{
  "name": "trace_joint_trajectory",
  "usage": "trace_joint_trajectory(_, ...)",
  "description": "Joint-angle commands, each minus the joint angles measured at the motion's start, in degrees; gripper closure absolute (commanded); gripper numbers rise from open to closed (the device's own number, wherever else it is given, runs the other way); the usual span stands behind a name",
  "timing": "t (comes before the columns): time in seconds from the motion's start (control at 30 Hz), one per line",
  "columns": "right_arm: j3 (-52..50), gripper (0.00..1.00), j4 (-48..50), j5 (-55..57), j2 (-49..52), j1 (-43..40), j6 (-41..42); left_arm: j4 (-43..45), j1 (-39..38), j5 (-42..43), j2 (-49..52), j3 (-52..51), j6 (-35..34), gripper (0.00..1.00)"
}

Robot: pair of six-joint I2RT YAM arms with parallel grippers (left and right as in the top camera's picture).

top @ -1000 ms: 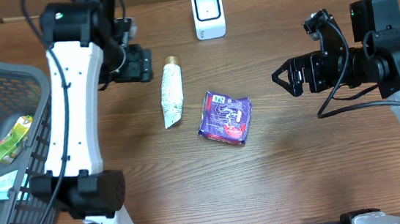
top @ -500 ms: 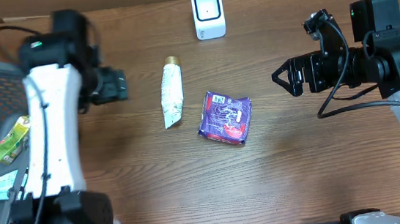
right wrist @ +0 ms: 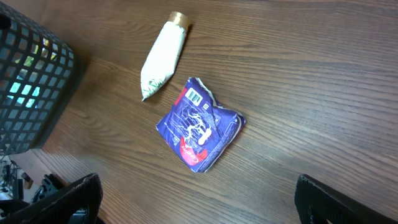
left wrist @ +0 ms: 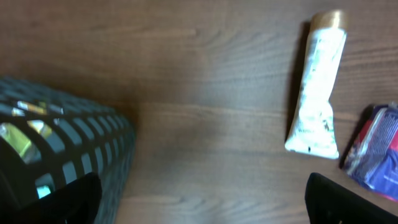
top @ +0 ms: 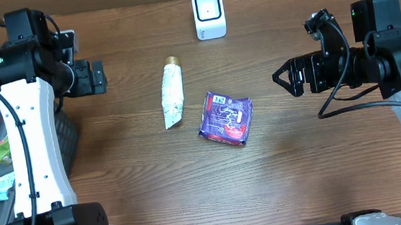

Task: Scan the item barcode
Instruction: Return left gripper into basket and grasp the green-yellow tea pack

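Over the table (top: 301, 162), left hand (top: 98, 77) and right hand (top: 284, 78) hover wide open, empty.

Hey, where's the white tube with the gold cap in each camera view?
Overhead: white tube left of centre, cap towards the top.
Left wrist: tube upper right.
Right wrist: tube top, left of centre.
Shared landmark: purple packet near its flat end.

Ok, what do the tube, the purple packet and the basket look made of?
Tube: soft white plastic or laminate, matte; its end is crimped flat. Gold cap: shiny, metallic-looking, possibly coated plastic. Purple packet: glossy plastic film, crinkled with bright highlights. Basket: dark rigid mesh, probably moulded plastic, though coated wire cannot be ruled out.
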Motion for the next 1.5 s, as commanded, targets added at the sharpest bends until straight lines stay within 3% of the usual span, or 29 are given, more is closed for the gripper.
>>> trace_joint_trajectory(0.0,1.33,0.01,-0.33,-0.52,-0.24,-0.13,0.20,1.14,0.74,-1.77,0.09,0.28,2.14,0.02)
trace_joint_trajectory(0.17,1.33,0.01,-0.85,-0.50,-0.24,-0.13,0.17,1.25,1.49,-5.95,0.09,0.28,2.14,0.02)
trace_joint_trajectory(0.67,1.33,0.01,-0.04,-0.50,-0.24,-0.13,0.15,8.13,6.12,-4.68,0.02,0.83,2.69,0.00)
trace_joint_trajectory(0.9,1.33,0.01,-0.02,-0.50,-0.24,-0.13,0.17,1.64,6.08,2.97,-0.09,12.28,-1.03,0.00)
trace_joint_trajectory(1.1,1.33,0.00,0.04,-0.48,-0.24,-0.13,0.09,-9.14,7.02,2.91,-0.09,28.63,-6.14,0.00)
trace_joint_trajectory(1.23,1.33,0.00,0.02,-0.48,-0.24,-0.13,-0.09,-11.43,10.19,0.22,-0.20,31.47,-8.57,0.01)
trace_joint_trajectory(1.47,1.33,0.00,-0.02,0.15,-0.24,-0.13,-0.79,-10.64,23.23,1.86,1.36,29.38,-16.98,0.00)
